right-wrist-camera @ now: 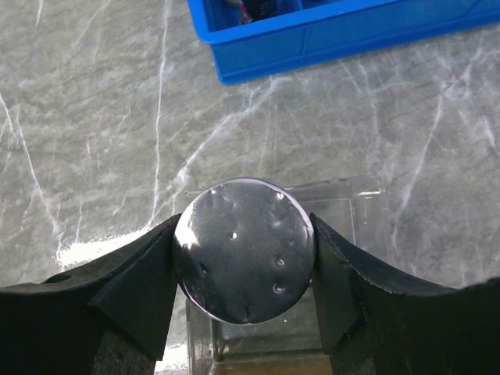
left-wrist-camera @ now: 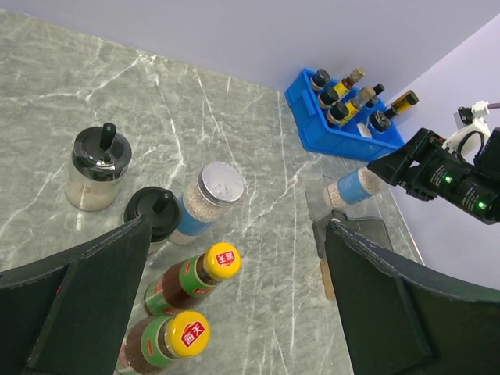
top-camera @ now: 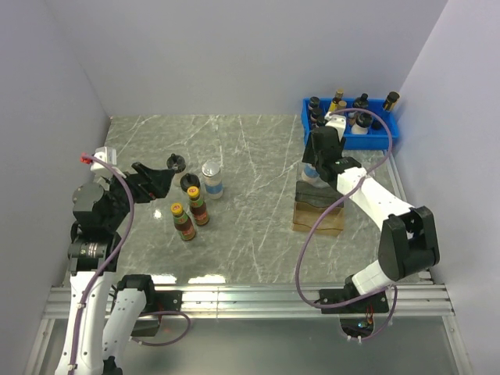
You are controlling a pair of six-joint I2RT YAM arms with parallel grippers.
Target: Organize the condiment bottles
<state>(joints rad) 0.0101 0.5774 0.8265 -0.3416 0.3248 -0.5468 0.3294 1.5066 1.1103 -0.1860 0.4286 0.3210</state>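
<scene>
Grey marble table [top-camera: 258, 156], silver-lidded jar [right-wrist-camera: 244, 248] in right end effector [right-wrist-camera: 244, 269]

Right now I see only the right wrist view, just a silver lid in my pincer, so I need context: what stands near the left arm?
Observer: Five items: two yellow-capped sauce bottles, a silver-lidded jar, two black-capped bottles.
Operator: Is that arm holding anything?
Observer: No, the left pincer is open and empty.
Operator: What is below my lid?
Observer: The held jar has a blue label.
</scene>
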